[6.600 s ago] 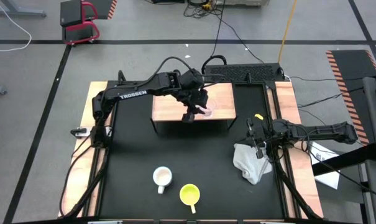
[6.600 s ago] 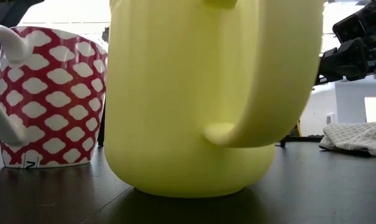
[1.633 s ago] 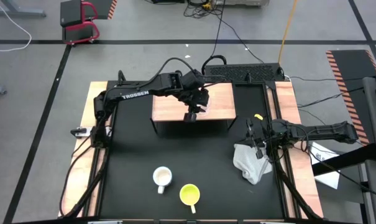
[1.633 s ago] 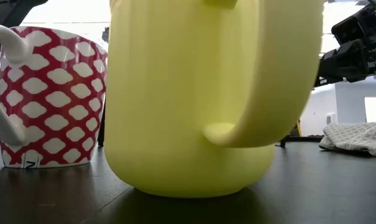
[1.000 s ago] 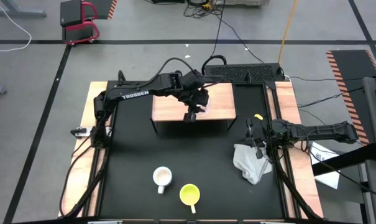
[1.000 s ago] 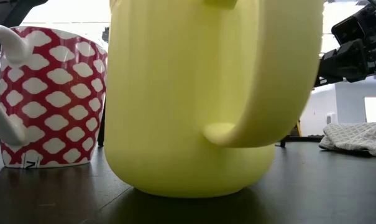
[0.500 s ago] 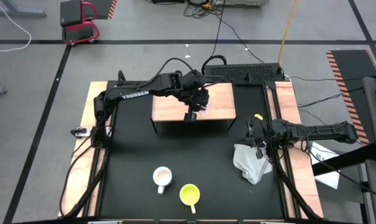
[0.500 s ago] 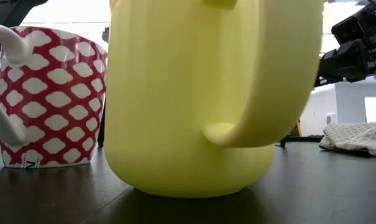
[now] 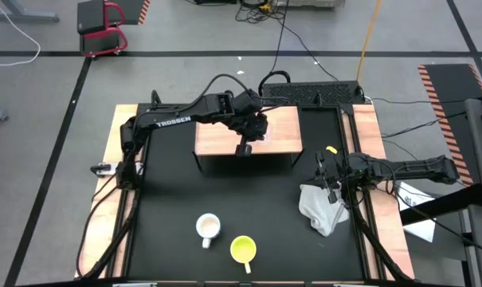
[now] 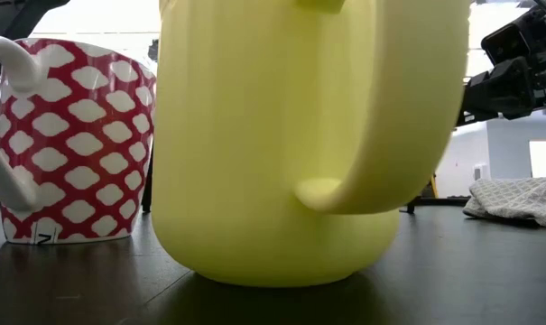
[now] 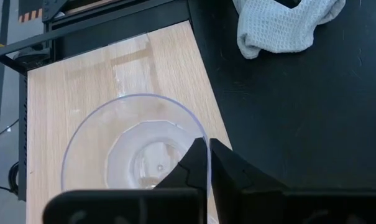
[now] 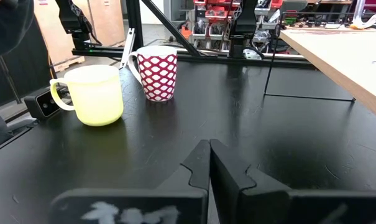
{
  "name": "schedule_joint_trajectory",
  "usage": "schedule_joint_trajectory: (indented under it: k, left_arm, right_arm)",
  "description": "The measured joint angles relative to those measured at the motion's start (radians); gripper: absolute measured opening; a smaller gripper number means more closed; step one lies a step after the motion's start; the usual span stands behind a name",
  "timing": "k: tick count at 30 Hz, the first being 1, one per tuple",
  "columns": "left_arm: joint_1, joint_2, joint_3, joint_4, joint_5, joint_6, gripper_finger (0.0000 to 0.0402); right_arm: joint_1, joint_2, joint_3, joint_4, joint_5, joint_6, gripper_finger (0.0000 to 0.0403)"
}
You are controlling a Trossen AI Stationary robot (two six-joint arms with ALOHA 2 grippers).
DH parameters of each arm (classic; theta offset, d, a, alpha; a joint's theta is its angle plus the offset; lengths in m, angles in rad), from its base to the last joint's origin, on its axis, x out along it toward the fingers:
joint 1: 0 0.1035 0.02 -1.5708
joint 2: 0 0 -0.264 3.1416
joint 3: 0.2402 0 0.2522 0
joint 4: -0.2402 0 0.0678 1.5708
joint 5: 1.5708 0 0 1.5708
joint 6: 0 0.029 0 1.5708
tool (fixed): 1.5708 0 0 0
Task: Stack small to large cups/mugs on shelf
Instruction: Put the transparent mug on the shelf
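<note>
I see the glass cup (image 11: 135, 149) empty on the shelf (image 11: 82, 81); my left gripper (image 11: 208, 163) is clenched on its 3 o'clock rim, holding the cup.

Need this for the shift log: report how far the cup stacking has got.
Done: the clear glass cup stands on the shelf. In hand: the clear glass cup; the left hand is shut on the glass's rim, the right hand waits shut near the cloth. Left: the yellow mug and patterned mug, both on the table.

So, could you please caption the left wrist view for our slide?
Left tool closed on the clear glass cup on the wooden shelf, white cloth beyond.
</note>
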State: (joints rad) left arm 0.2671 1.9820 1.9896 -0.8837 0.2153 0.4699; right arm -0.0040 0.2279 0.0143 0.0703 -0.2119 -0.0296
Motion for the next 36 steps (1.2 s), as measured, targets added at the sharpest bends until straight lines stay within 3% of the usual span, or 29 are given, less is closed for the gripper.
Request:
schedule_joint_trajectory:
  k: [8,18,36]
  left_arm:
    - [-0.002,0.0,0.0,0.002,-0.008,0.025,0.0005]
    - [-0.002,-0.034,-0.002,-0.011,-0.068,-0.057,0.0005]
    - [0.044,-0.088,-0.002,-0.134,-0.061,-0.212,0.0004]
  right_arm:
    - [0.0,0.0,0.0,0.0,0.0,0.0,0.0]
    - [0.0,0.0,0.0,0.0,0.0,-0.001,0.0]
    - [0.0,0.0,0.0,0.0,0.0,-0.005,0.0]
